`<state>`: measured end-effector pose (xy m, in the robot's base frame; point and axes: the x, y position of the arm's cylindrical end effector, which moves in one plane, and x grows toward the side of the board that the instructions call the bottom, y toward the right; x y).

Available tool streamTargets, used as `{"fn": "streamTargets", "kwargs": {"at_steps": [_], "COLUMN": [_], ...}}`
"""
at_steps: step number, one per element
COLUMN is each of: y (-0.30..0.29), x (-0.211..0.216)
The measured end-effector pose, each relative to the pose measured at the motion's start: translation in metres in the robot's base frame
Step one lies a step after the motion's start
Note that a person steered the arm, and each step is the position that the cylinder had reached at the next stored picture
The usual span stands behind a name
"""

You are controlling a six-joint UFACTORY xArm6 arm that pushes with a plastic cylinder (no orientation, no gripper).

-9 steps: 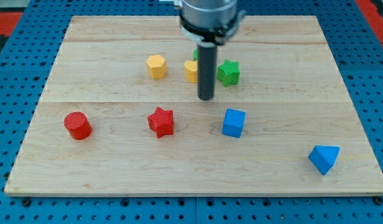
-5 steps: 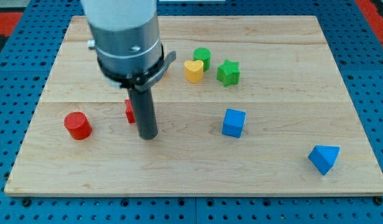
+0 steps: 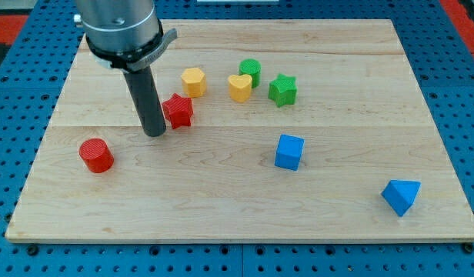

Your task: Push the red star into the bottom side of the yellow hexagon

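- Though no gripper is fitted, so there is nothing to be apart, together or clamped, my tip (image 3: 154, 132) stands left of centre in the frame, just beside the red star (image 3: 178, 111) on its lower-left side; I cannot tell if they touch.
- Far left, the red cylinder (image 3: 95, 155) sits well apart from the work and plays no part.
- The red star lies just below and slightly left of the yellow hexagon (image 3: 193, 81), near it, with a small gap between them.
- I judge the step in hand to be the closing push: the star is almost at the hexagon's bottom side.
- The next move calls for the tip to get under the star and drive it up and a little right, gently, so the hexagon is not shoved toward the yellow heart (image 3: 238, 88).
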<state>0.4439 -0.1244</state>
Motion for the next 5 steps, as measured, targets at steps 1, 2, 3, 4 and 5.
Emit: {"fn": "streamTargets", "kwargs": {"at_steps": [1, 2, 3, 4, 5], "y": [0.030, 0.080, 0.082, 0.069, 0.046], "x": [-0.006, -0.007, -0.019, -0.025, -0.024]}}
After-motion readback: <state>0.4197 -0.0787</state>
